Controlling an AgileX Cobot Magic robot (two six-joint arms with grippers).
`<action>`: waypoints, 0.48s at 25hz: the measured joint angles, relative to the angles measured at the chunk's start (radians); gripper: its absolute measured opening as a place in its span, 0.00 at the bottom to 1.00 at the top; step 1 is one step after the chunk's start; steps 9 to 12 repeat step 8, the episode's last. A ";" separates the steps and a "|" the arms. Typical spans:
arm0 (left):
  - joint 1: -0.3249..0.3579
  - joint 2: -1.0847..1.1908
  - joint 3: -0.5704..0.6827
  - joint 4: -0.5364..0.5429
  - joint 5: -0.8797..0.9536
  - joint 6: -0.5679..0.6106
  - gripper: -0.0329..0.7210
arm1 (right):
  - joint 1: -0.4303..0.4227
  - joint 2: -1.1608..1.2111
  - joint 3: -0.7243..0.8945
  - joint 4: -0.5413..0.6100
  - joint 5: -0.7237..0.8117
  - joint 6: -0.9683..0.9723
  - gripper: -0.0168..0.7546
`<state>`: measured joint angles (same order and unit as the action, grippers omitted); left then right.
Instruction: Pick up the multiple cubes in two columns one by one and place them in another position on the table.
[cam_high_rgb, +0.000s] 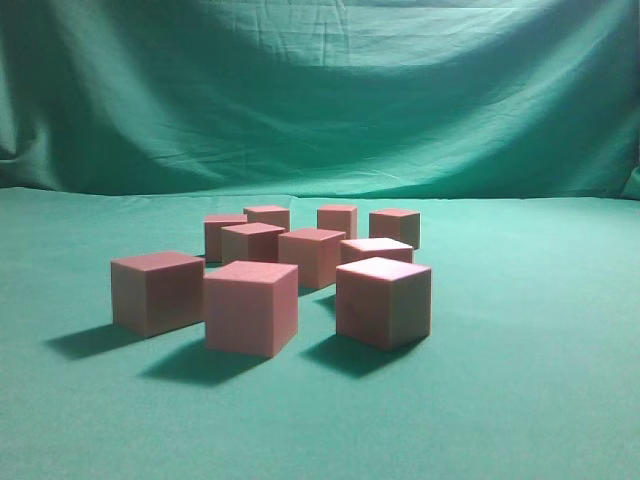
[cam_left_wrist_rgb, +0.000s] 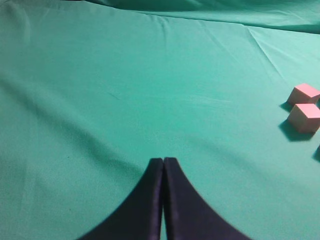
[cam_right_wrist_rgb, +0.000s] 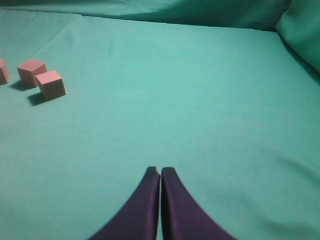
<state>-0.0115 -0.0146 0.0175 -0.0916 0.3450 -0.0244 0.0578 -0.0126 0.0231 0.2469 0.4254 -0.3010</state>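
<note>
Cubes (cam_high_rgb: 251, 306) are sitting in a loose cluster mid-table (cam_high_rgb: 540, 400), spaced apart, presumably leaving room for fingers. Left gripper (cam_left_wrist_rgb: 163, 162) and right gripper (cam_right_wrist_rgb: 160, 172) are hovering over bare cloth, both pressed together and carrying nothing, well clear of the cubes.

Ten cubes (cam_high_rgb: 250, 307) stand on the counter (cam_high_rgb: 540, 400) in the exterior view: three in the front row and seven behind them. The left wrist view shows two whole cubes at its right edge. The right wrist view shows two whole cubes and a sliver of a third at its left edge.
</note>
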 joint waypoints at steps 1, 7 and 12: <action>0.000 0.000 0.000 0.000 0.000 0.000 0.04 | 0.000 0.000 0.000 0.000 -0.002 0.000 0.02; 0.000 0.000 0.000 0.000 0.000 0.000 0.04 | 0.000 0.000 0.000 0.000 -0.002 0.000 0.02; 0.000 0.000 0.000 0.000 0.000 0.000 0.04 | 0.000 0.000 0.000 0.000 -0.002 0.000 0.02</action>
